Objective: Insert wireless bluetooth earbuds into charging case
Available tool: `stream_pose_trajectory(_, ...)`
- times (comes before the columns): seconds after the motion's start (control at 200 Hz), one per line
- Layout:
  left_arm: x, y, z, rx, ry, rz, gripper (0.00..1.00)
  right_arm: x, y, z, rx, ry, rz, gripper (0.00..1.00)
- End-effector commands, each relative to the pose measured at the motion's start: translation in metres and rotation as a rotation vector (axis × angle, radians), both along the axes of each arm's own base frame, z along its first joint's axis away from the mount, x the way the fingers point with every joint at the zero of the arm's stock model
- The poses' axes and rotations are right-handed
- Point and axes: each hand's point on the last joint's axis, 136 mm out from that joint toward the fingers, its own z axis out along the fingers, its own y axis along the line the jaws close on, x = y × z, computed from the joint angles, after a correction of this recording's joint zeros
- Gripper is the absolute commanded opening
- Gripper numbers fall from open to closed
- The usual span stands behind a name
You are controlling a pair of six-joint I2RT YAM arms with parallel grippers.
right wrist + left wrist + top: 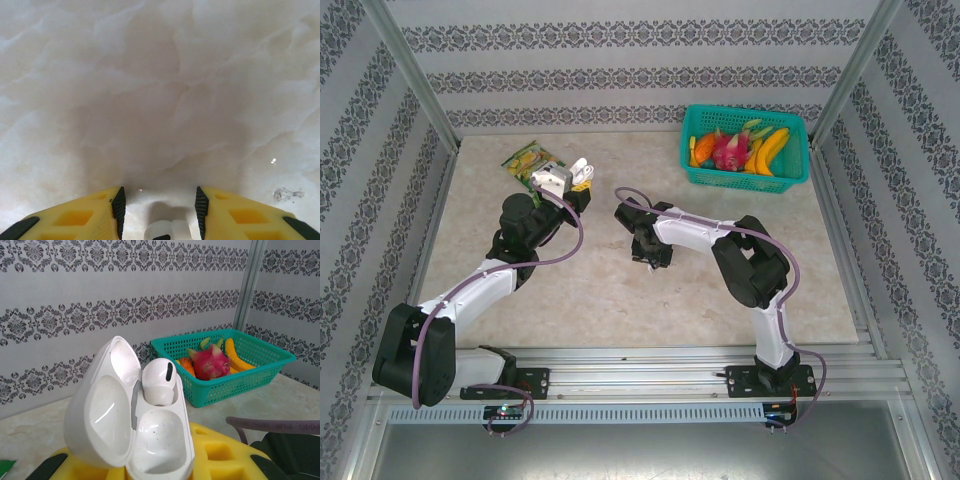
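My left gripper point(568, 186) is shut on an open white charging case point(150, 440), held up off the table with its lid point(97, 415) swung to the left. One white earbud point(159, 380) sits in the case's far socket, and the near socket point(161, 442) is empty. In the top view the case point(581, 172) sticks out past the left fingers. My right gripper point(159, 200) is open and points down at the table, with a second white earbud point(166, 231) lying between its fingers, untouched. Both earbuds are in view.
A teal basket point(790, 170) with toy fruit stands at the back right, also in the left wrist view point(260, 367). A green packet point(527, 160) lies just behind the left gripper. Patterned walls and metal posts point(247, 285) enclose the marble table point(620, 290).
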Motion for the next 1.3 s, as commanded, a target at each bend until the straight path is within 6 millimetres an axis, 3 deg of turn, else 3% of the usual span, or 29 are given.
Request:
stream_pose_trajectory(0.0, -0.002, 0.004, 0.018, -0.031, -0.062, -0.003, 0.0, -0.011, -0.009, 0.009, -0.045, -0.001, 0.005, 0.45)
stream_pose_trajectory(0.719, -0.003, 0.005, 0.015, -0.035, -0.063, 0.001, 0.0, -0.015, 0.007, 0.006, -0.011, 0.01, 0.01, 0.44)
stream_pose_trajectory(1.294, -0.003, 0.005, 0.016, -0.036, -0.065, 0.004, 0.0, -0.016, 0.005, 0.003, -0.02, 0.016, 0.007, 0.39)
